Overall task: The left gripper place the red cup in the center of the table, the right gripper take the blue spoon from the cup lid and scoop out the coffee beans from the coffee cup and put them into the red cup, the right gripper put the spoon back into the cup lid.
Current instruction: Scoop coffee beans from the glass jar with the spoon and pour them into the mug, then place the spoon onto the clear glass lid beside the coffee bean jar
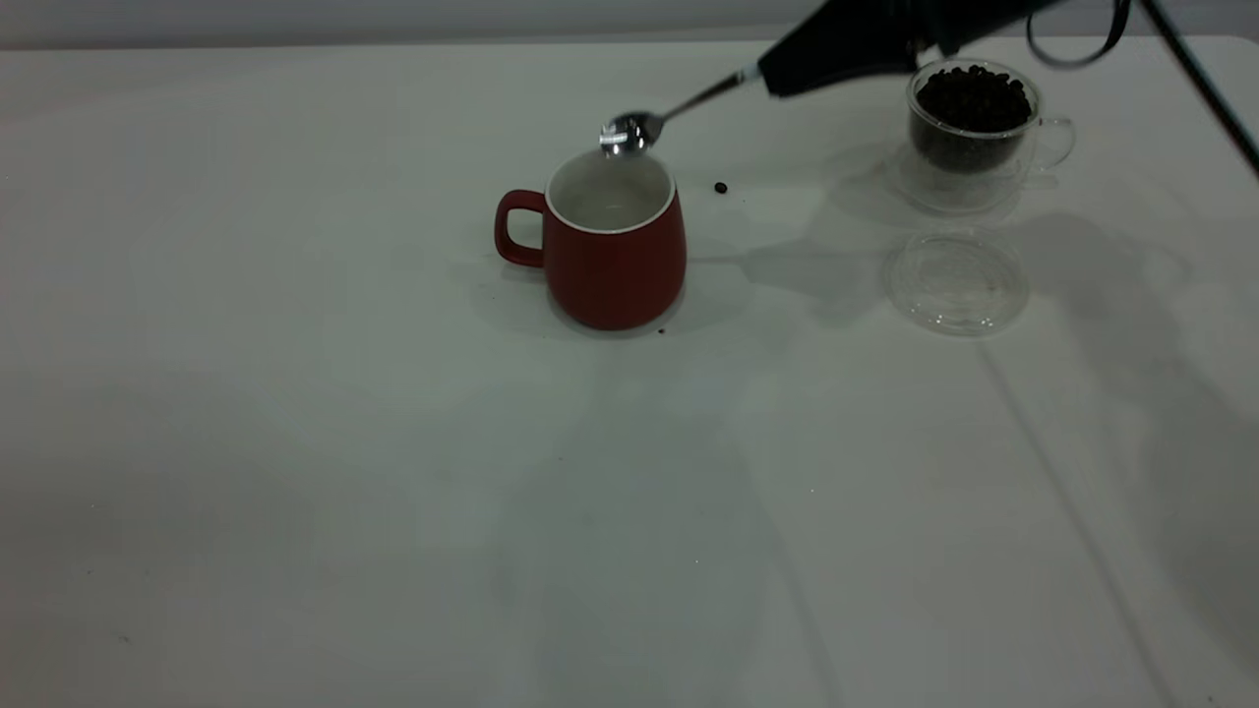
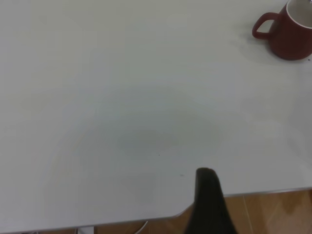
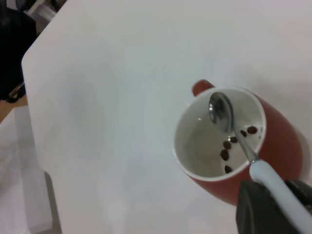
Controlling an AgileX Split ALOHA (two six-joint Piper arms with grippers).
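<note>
We see the red cup (image 1: 613,251) mid-surface, beans (image 3: 227,146) inside. Above its rim hangs the spoon (image 1: 629,130), its handle clamped in the right pincer (image 3: 273,204). The left pincer (image 2: 209,204) sits well away; its state we cannot tell.

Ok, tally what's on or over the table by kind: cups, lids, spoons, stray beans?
Cups: 2, red cup and glass coffee cup
Lids: 1, clear lid
Spoons: 1, spoon held by right gripper
Stray beans on table: 1
Total: 5
</note>
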